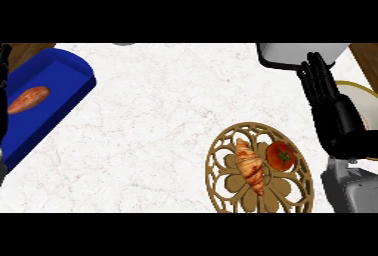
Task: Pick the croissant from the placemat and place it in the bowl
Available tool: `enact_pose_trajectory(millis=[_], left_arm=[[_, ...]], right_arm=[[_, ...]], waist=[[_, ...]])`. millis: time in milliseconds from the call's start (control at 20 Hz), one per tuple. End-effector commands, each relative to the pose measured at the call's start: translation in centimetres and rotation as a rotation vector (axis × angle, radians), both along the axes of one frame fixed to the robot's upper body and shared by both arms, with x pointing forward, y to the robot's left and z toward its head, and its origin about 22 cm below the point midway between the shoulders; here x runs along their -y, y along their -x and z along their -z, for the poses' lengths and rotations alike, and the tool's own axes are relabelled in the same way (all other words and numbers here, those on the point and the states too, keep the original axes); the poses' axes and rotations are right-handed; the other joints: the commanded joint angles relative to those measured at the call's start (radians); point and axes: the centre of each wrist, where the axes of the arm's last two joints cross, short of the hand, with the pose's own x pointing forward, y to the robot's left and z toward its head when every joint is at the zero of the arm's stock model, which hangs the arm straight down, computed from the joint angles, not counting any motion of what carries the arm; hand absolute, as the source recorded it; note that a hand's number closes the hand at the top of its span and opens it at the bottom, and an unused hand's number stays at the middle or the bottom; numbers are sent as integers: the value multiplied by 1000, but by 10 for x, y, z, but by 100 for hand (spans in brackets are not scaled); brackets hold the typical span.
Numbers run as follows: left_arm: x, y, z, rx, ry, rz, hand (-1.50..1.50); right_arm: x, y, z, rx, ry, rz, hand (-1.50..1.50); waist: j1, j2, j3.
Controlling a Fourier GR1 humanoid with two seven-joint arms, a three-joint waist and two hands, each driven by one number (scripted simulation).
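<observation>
The croissant (250, 165) lies untouched on the round openwork placemat (221, 165) near the lower edge of the view, with a tomato (281, 155) just beside it on the same mat. The pick step is not yet begun.

The right hand (336, 117) stands to the right of the placemat, fingers straight and together, pointing away from the robot, holding nothing. It is apart from the croissant. The next move calls for bringing this hand leftward and down over the croissant, then closing the fingers round it. The tomato sits between hand and croissant, so the approach should come from above to avoid nudging it.

The pale round rim (362, 91) at the right edge, partly hidden behind the hand, is probably the bowl; this cannot be confirmed.

Farther off, a white object (288, 54) sits at the counter's top edge. At far left, a blue tray (55, 75) holds a sweet potato (28, 99).

The left hand barely shows at the far left edge.
</observation>
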Motion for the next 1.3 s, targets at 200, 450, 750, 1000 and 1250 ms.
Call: enact_pose_trajectory(millis=[200, 450, 750, 1000, 1250], left_arm=[[0, 12, 53, -289, 75, -15, 0], [-11, 27, 84, -448, 149, -73, 0], [-19, 42, 90, -476, 161, -60, 0], [2, 21, 87, -459, 173, -10, 0], [15, 31, 87, -447, 142, 5, 0]], right_arm=[[-50, 4, -65, 295, 519, -421, 150], [10, 12, -53, 111, 1039, 70, -150], [-15, 112, -16, 194, 1135, -45, -150], [-34, 144, -20, 131, 1169, 78, -150], [-66, 125, -43, 113, 1246, 79, -150]], waist=[[-13, 14, 13], [-115, -10, 10], [-97, -3, 17], [-66, 12, 17], [-44, 14, 17]])
